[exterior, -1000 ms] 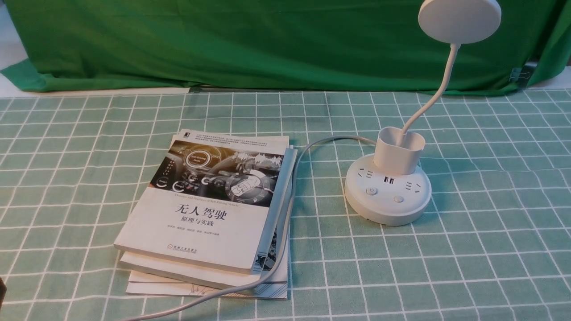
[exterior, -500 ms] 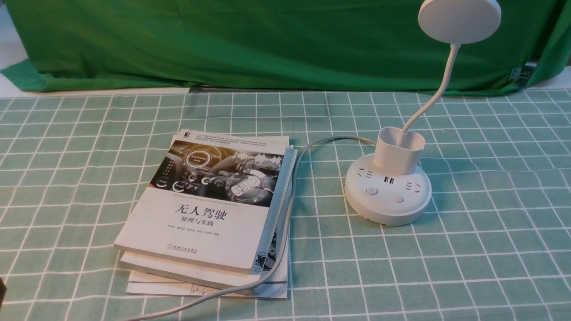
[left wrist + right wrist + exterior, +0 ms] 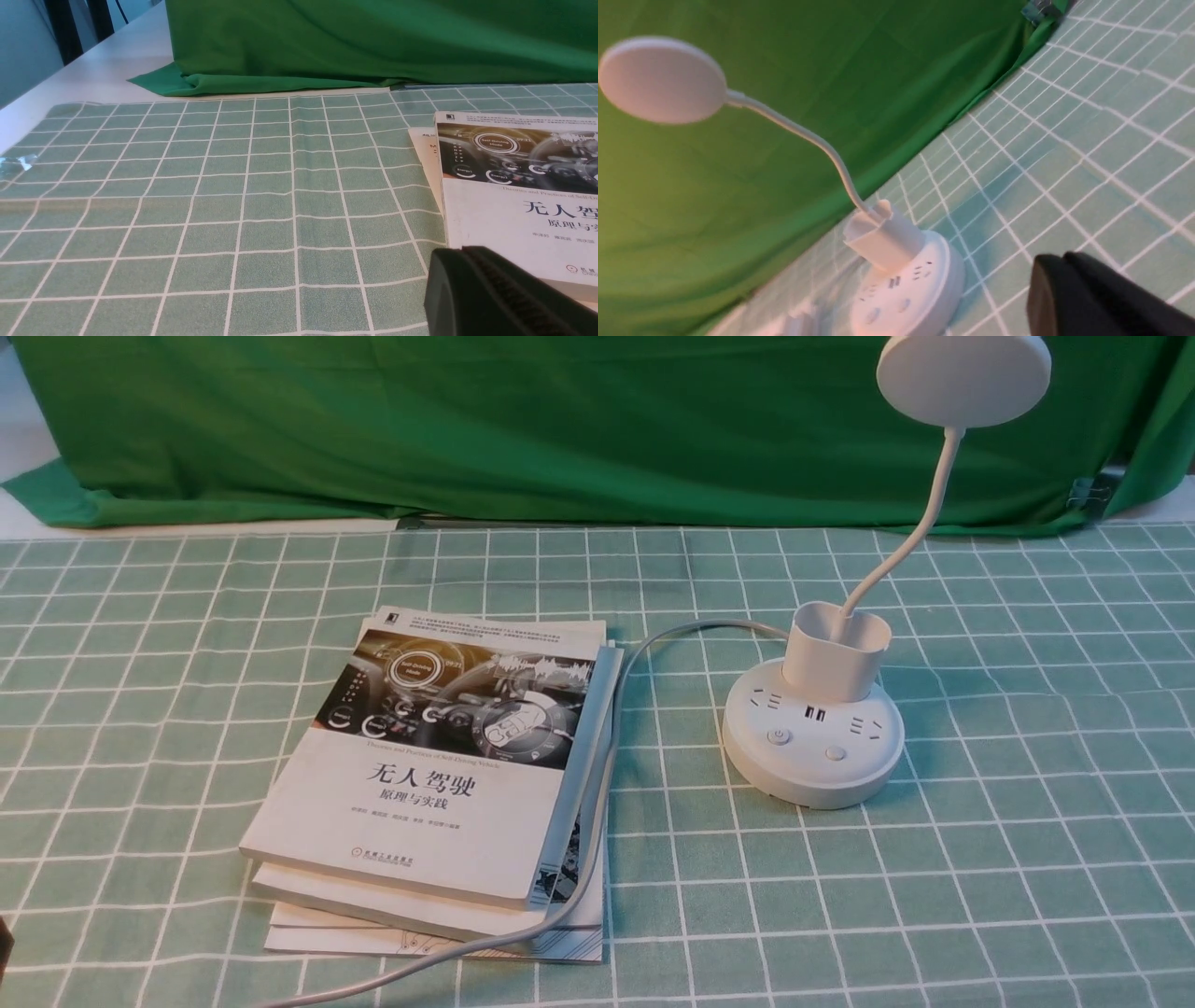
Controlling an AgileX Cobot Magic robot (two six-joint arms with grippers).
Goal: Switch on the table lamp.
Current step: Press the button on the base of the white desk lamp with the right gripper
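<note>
Right jaws closed together, table lamp (image 3: 885, 240) ahead, well apart

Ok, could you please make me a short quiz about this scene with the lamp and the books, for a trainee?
1. True or false: the table lamp stands on top of the books.
2. How many round buttons are on the lamp's base? A) one B) two C) four
3. Short answer: what colour is the backdrop cloth behind the table?
Key: 1 false; 2 B; 3 green.
</note>
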